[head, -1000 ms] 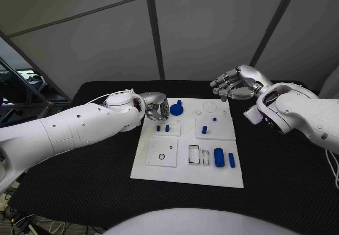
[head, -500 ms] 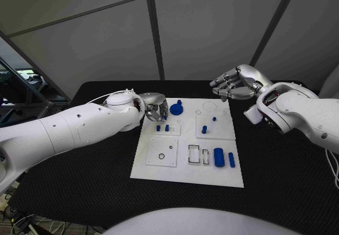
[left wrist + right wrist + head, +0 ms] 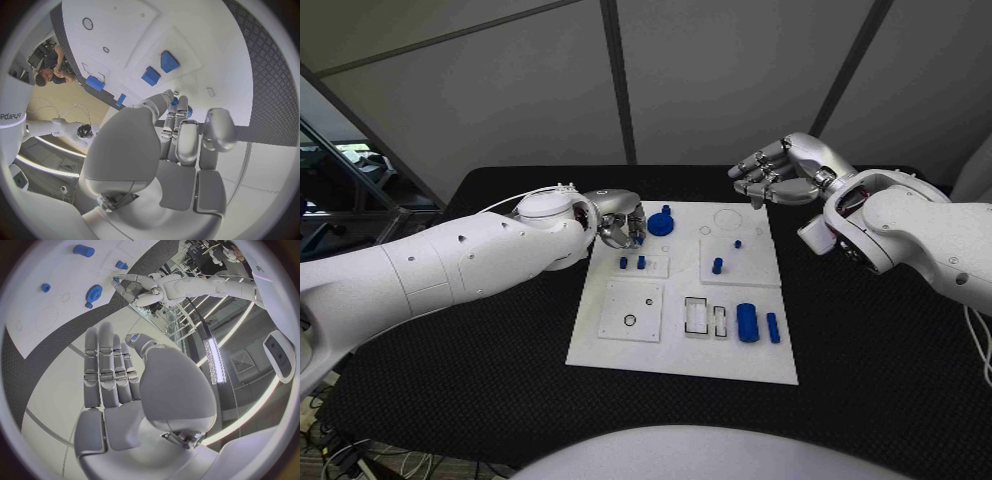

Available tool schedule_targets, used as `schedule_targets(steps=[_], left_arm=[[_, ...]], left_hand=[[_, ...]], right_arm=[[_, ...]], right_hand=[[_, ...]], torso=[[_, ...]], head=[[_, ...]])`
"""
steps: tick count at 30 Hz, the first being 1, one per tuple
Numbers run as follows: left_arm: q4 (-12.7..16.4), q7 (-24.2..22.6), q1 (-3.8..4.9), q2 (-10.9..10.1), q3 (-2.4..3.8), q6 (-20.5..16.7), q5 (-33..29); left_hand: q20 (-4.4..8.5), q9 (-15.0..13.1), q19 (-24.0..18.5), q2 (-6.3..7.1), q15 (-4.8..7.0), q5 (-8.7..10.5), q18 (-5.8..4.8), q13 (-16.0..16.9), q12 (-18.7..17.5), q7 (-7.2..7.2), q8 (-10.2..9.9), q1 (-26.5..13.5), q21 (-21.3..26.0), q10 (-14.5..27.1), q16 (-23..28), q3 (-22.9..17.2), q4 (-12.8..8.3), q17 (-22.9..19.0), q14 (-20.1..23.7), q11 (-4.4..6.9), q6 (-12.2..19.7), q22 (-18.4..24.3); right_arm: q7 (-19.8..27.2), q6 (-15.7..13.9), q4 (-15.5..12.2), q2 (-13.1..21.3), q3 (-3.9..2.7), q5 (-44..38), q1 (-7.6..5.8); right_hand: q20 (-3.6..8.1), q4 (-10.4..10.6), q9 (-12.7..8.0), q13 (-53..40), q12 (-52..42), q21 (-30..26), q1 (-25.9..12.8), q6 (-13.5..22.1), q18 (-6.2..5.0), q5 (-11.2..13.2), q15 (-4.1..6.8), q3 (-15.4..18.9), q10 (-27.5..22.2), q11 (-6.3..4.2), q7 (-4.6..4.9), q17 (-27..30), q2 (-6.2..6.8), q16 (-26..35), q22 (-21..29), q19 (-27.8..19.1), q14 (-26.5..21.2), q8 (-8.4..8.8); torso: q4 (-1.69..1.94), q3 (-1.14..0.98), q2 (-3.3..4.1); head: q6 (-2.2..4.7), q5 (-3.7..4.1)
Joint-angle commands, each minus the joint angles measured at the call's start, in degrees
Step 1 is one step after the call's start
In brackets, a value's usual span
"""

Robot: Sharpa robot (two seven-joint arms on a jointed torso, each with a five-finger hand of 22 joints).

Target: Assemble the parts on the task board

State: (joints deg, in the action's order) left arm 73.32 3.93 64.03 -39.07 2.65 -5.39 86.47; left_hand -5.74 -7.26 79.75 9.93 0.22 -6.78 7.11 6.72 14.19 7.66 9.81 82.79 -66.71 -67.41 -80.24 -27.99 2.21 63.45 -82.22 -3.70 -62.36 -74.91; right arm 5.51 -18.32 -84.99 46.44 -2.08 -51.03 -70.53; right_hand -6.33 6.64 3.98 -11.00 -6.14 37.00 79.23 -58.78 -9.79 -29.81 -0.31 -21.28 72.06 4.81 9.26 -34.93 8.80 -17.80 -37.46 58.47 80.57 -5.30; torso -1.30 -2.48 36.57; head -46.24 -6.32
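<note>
Arms: smooth white rounded shells, small dark screw holes dotting the left arm (image 3: 430,265).
Cable: thin white wire looping over the left wrist.
Right arm (image 3: 935,235): red-lined black ring at the wrist joint.
Hands: left hand (image 3: 617,220) and right hand (image 3: 783,172), silver metal with segmented fingers.

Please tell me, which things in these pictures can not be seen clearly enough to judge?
- Head view: whether the left hand touches the blue gear; its fingers blend with the task board edge.
- Left wrist view: what lies under the fingertips; they cover something blue.
- Head view: the small holes and pegs on the board are too small to tell fit.
</note>
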Motion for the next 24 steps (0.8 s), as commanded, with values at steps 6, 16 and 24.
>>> schedule_targets(steps=[6,16,24], left_arm=[[0.6,-1.0,0.00,-0.5,0.04,-2.1,-0.1],[0.7,-0.1,-0.01,-1.3,0.05,-0.7,-0.1],[0.3,0.5,-0.01,-1.5,0.05,0.5,-0.1]], left_hand=[[0.17,-0.1,0.5,-0.85,0.18,0.18,-2.14,0.1,-0.3,-0.05,0.0,-0.1,-0.4,-0.5,-0.3,0.0,-0.4,0.1,-0.4,-0.05,-0.6,-3.5],[0.19,-0.1,0.5,-0.92,0.20,0.17,-2.16,0.1,-0.3,-0.05,0.0,-0.1,-0.5,-0.6,-0.3,0.0,-0.4,0.1,-0.4,-0.03,-0.7,-3.6],[0.22,-0.1,0.5,-0.86,0.20,0.18,-2.15,0.2,-0.4,-0.04,-0.1,-0.1,-0.5,-0.6,-0.2,0.0,-0.5,-0.1,-0.3,-0.04,-0.7,-3.6]], right_arm=[[0.5,0.3,0.0,0.0,-0.04,0.1,-0.12],[0.5,0.3,0.1,0.0,-0.04,0.1,-0.12],[0.5,0.3,0.1,0.1,-0.04,0.1,-0.12]], right_hand=[[0.01,-0.2,0.0,0.1,0.3,-0.2,-0.5,0.1,-0.66,0.1,0.03,0.1,0.5,-0.02,0.34,-0.1,0.01,0.2,-0.1,0.2,0.4,0.23],[0.01,-0.3,0.0,0.1,0.3,-0.2,-0.5,0.0,-0.66,0.1,0.02,0.0,0.6,-0.02,0.34,-0.1,-0.03,0.3,-0.1,0.2,0.4,0.22],[0.01,-0.3,0.0,0.2,0.3,-0.2,-0.6,0.0,-0.66,0.1,0.02,0.0,0.6,-0.02,0.34,-0.2,-0.07,0.4,-0.1,0.2,0.4,0.22]], torso=[[-0.03,-0.02,-0.03],[0.02,-0.03,0.02],[-0.05,-0.06,0.00]], head=[[-0.01,-0.01],[-0.09,-0.03],[-0.12,0.02]])
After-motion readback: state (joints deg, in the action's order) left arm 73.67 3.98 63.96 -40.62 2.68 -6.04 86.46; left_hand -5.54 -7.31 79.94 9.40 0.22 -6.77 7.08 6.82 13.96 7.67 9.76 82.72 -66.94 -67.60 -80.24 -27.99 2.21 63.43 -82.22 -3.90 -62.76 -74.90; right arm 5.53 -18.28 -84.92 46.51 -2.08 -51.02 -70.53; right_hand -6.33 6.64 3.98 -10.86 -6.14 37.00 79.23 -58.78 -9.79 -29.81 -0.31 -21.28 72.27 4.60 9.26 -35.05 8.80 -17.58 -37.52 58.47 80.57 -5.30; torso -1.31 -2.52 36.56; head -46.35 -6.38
